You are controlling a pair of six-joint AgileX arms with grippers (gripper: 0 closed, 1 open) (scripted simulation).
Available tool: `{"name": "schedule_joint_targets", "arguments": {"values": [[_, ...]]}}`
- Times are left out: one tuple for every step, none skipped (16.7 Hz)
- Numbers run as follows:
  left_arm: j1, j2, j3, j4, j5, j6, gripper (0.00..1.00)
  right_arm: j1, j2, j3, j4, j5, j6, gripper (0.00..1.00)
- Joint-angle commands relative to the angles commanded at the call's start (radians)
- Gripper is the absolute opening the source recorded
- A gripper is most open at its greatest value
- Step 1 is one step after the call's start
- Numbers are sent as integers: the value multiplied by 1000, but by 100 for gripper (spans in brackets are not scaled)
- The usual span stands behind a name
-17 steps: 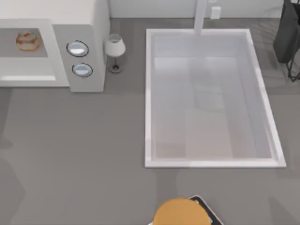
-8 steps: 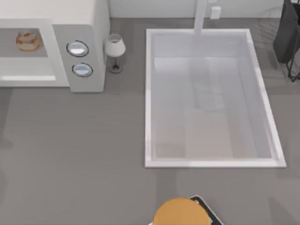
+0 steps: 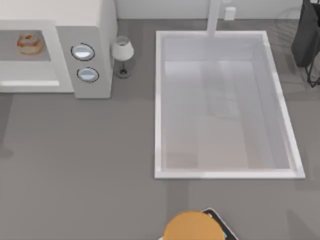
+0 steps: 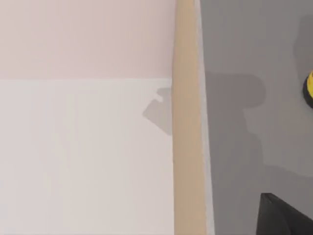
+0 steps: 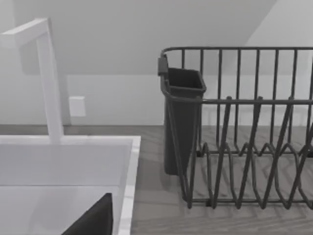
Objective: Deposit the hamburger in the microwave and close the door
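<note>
While the hamburger (image 3: 29,43) sits inside the grey cavity of the microwave (image 3: 90,30) at the tabletop's (image 3: 80,160) far left, beside its 2 dials (image 3: 83,52), neither hand's finger state can be told. Right of it stand a wine glass (image 3: 122,52) and a sink (image 3: 159,110).

- Microwave (image 3: 85,30): cut off at top view's left and top edges.
- Tan-orange disc (image 3: 192,227): lower part cropped.
- Dish rack (image 5: 249,132): ran past the frame's edge.
</note>
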Motion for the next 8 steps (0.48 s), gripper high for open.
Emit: {"name": "schedule_joint_targets", "arguments": {"values": [[0, 16, -32, 52, 0, 1, 0, 0, 0, 0, 0, 0, 0, 100], [0, 30, -63, 96, 1, 3, 0, 0, 0, 0, 0, 0, 0, 100], [0, 42, -88, 129, 2, 3, 0, 0, 0, 0, 0, 0, 0, 100], [1, 51, -107, 151, 3, 4, 0, 0, 0, 0, 0, 0, 0, 100], [0, 56, -118, 163, 4, 4, 0, 0, 0, 0, 0, 0, 0, 100], [0, 56, -120, 165, 4, 3, 0, 0, 0, 0, 0, 0, 0, 100], [0, 56, -120, 165, 4, 3, 0, 0, 0, 0, 0, 0, 0, 100], [0, 56, -120, 165, 4, 3, 0, 0, 0, 0, 0, 0, 0, 100]]}}
